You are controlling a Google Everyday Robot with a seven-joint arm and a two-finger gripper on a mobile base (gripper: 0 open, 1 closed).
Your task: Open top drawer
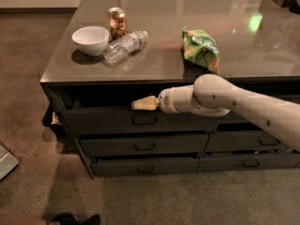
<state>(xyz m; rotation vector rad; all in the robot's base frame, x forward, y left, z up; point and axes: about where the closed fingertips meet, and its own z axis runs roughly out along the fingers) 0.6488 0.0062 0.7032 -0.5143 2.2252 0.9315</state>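
Observation:
The top drawer [103,121] is the wide dark grey front just under the tabletop [154,64], with a small loop handle [144,120] at its centre. A dark gap shows above its front, so it stands slightly pulled out. My gripper [142,103], cream-coloured at the end of the white arm [211,97], reaches in from the right. It sits at the drawer's upper edge, just above the handle and apart from it. It most likely grips that edge.
On the tabletop stand a white bowl [91,39], a can [117,22], a lying plastic bottle [124,45] and a green chip bag [201,48]. Two shallower drawers [144,145] lie below, with more drawers to the right [253,163]. Brown floor in front.

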